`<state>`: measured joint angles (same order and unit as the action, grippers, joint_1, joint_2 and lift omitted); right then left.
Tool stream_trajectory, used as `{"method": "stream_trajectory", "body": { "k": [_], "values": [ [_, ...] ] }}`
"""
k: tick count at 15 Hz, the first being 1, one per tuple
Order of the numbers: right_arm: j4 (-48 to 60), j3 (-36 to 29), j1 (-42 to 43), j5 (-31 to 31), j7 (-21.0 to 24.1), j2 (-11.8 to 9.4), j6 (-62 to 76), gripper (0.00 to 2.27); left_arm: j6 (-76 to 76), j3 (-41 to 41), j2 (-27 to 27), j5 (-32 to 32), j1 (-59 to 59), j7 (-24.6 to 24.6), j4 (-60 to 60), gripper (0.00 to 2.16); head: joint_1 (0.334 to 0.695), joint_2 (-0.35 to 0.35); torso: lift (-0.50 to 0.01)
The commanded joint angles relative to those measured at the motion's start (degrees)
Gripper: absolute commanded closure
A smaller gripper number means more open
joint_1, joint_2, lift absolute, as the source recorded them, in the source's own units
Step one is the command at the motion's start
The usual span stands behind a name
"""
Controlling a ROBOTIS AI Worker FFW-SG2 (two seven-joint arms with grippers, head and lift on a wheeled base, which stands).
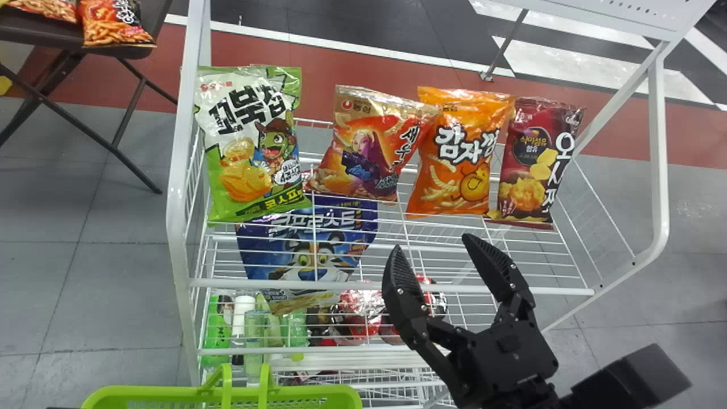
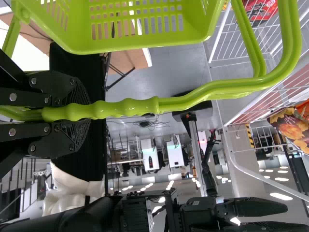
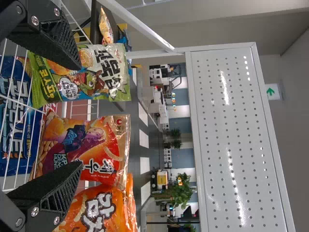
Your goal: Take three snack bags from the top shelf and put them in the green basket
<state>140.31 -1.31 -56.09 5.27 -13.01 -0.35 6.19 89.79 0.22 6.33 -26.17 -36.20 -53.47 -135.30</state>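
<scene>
My right gripper [image 1: 440, 264] stands open in front of the top shelf, below the orange bag [image 1: 461, 152] and the dark red bag [image 1: 537, 162]. The gold-and-red bag [image 1: 372, 145] and the green-and-white bag [image 1: 250, 142] stand farther left on that shelf. In the right wrist view, my right gripper [image 3: 77, 118] has its fingers apart, the gold-and-red bag [image 3: 87, 147] showing beyond them with nothing gripped. The green basket [image 1: 227, 392] is at the bottom left. In the left wrist view, my left gripper [image 2: 79, 112] is shut on the basket's handle [image 2: 128, 106].
The white wire rack [image 1: 392, 287] has a front bar below the bags. A blue bag [image 1: 309, 244], bottles [image 1: 244, 318] and red packs [image 1: 363, 312] are on lower levels. A dark table [image 1: 68, 37] with more bags stands behind left.
</scene>
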Motion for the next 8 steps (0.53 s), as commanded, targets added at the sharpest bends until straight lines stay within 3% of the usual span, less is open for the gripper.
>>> {"method": "stream_trajectory", "body": {
  "k": [1, 8],
  "values": [
    [0.2, 0.0, 0.4, 0.0, -0.2, -0.1, -0.4, 0.12, 0.2, 0.5, 0.0, -1.6, 0.8, -0.2, 1.5, 1.58, 0.695, -0.350, -0.028],
    [0.3, 0.2, 2.0, -0.5, -1.1, -0.1, -2.3, 0.13, 0.2, 0.7, 0.0, -2.1, 1.1, -0.2, 2.3, 1.58, 0.695, -0.350, -0.028]
  ]
}}
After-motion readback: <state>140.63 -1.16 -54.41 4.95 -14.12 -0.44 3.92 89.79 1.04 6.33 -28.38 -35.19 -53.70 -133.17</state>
